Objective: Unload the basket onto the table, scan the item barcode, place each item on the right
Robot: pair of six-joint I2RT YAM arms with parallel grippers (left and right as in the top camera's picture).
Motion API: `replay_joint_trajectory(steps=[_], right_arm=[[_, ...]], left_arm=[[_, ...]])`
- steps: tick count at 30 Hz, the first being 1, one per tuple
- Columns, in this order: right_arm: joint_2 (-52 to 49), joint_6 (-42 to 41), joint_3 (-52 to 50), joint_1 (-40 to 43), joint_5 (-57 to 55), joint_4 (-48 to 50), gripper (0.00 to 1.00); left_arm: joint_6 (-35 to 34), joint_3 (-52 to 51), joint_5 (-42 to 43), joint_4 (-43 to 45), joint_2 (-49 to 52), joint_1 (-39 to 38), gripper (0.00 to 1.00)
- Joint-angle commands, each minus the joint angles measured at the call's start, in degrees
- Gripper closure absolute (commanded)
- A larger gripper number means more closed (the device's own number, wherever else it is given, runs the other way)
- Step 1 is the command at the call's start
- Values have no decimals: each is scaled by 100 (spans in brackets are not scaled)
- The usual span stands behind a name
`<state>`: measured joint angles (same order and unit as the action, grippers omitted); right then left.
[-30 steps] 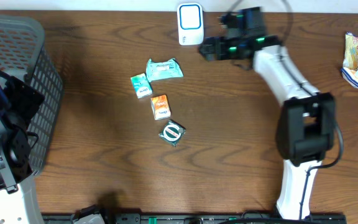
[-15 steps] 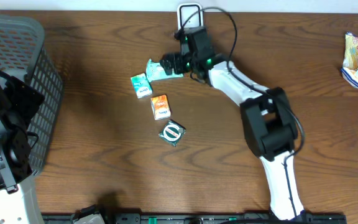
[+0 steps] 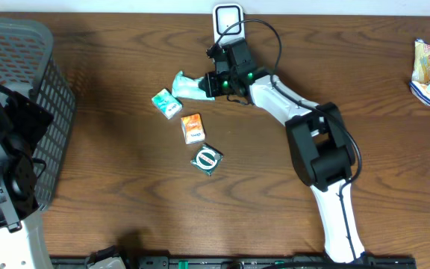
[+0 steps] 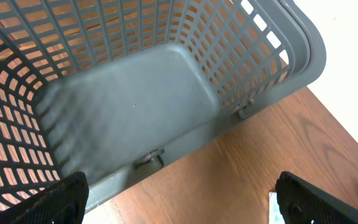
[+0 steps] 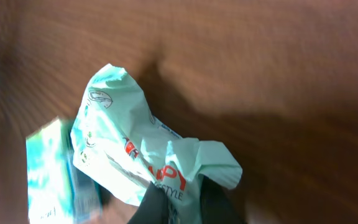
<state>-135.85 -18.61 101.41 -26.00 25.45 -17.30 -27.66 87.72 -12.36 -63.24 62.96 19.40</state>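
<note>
Overhead view of a brown wooden desk. Nearest, at 9 o'clock, the left gripper hangs with its jaws spread wide and empty above a grey mesh basket.

Near the centre lies a square green packet. An orange box sits just beyond it at 11 o'clock, and a small teal box farther on at 10 o'clock.

Next comes the task's item, a mint-green pouch, left of centre on the far half of the desk. The right gripper has its jaws closed on the pouch's crumpled right-hand end, and the wrist view shows the film bunched between them.

The pouch looks light, soft and crinkly. It will likely flop and fold, which could hide the barcode, and the slick film may slip. The flat sealed edge seems the firmest place to pinch.

The teal box lies right against the pouch at 7 o'clock and could be dragged along.

At 12 o'clock on the far edge stands a white blue-windowed device, probably the scanner, close to the gripper. A crumpled wrapper lies well apart at 2 o'clock.
</note>
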Motion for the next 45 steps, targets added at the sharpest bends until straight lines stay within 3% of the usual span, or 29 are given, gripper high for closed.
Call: replay_joint_trajectory(steps=[1, 7, 9, 13, 15, 19, 22, 25, 30, 35, 37, 38, 43, 45], right_arm=[[883, 221, 26, 173, -455, -715, 99], [1696, 542, 26, 197, -1735, -2809, 99], [1821, 538, 26, 142, -2909, -3335, 99], [1773, 345, 7, -125, -5910, -3807, 99], [1749, 273, 4, -249, -6815, -3971, 99], [1740, 275, 4, -413, -7414, -4245, 99], [1731, 376, 2, -444, -7486, -4376, 99], [1652, 1211, -66, -442, -7462, -4599, 99], [1495, 1648, -223, -463, -7420, -4741, 99], [1394, 2452, -409, -726, -6102, -4841, 97], [1394, 2378, -442, -984, -6105, -4791, 76], [1394, 2378, -442, -1110, -6057, -4758, 53], [1394, 2645, -442, -1821, -5184, -4483, 40], [1394, 2643, -439, -2072, -5187, -4253, 41]], left_arm=[[-48, 9, -33, -20, 2, 20, 5], [-50, 9, -33, -20, 2, 20, 5], [-50, 9, -33, -20, 2, 20, 5], [-48, 9, -33, -20, 2, 20, 5], [-50, 9, -33, -20, 2, 20, 5], [-50, 9, -33, -20, 2, 20, 5], [-48, 9, -33, -20, 2, 20, 5], [-48, 9, -33, -20, 2, 20, 5], [-48, 9, -33, -20, 2, 20, 5], [-50, 9, -33, -20, 2, 20, 5], [-48, 9, -33, -20, 2, 20, 5], [-50, 9, -33, -20, 2, 20, 5], [-48, 9, -33, -20, 2, 20, 5], [-48, 9, -33, -20, 2, 20, 5]])
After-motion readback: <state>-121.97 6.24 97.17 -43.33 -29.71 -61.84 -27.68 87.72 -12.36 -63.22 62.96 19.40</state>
